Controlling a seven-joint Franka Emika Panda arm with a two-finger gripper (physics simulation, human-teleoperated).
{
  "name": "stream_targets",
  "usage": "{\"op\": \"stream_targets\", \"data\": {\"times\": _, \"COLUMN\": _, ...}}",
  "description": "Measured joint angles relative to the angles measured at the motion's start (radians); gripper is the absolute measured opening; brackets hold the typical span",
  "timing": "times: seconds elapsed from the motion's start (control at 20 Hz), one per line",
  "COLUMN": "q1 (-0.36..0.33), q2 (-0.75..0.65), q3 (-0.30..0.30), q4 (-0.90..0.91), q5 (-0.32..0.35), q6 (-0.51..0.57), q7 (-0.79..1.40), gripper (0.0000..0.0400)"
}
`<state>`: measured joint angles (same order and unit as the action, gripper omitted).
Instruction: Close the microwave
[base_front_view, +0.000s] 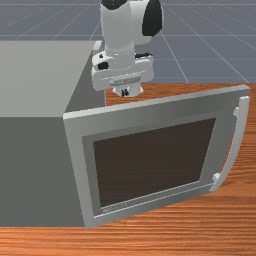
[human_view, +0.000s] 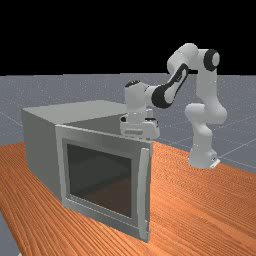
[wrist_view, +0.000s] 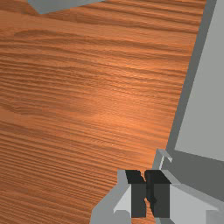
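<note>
Our tool (base_front_view: 125, 93) hangs point down beyond the open door (base_front_view: 150, 113) in the front view, near its top edge, with its fingers (wrist_view: 138, 200) drawn together and nothing pinched between them. The door lies on the front camera's side of the tool, its long top edge running from the hinged side by the microwave body (base_front_view: 32, 170) out to the free edge at the front view's right. That is the relation our next move turns on: we seem to be on the door's inner side, and a push from here toward the front camera would likely swing it wider. We judge that we need to pass around the free edge or over the top, come down outside the handle (base_front_view: 237, 142), and press the door back toward the body. The hand sits close above that top edge in the far view, so dropping too early could knock it

The body is a plain, boxy grey shell; the door has a satin, metal-looking frame around a dark, smooth window (base_front_view: 150, 165), and the handle is a slim bowed bar. Warm orange-brown wood with streaky grain makes up the tabletop (base_front_view: 175, 227). Closing is, by our reckoning, all ahead of us
</note>
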<state>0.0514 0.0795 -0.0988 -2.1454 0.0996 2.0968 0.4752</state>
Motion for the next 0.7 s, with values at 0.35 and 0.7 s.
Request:
{"op": "stream_targets", "data": {"times": 0.35, "q1": 0.001, "q2": -0.014, "q3": -0.012, "q4": -0.012, "q5": 0.041, "q6": -0.024, "q7": 0.184, "gripper": 0.0001}}
{"op": "stream_targets", "data": {"times": 0.7, "q1": 0.005, "q2": -0.044, "q3": -0.016, "q4": -0.011, "q5": 0.043, "q6": -0.027, "q7": 0.19, "gripper": 0.0}}
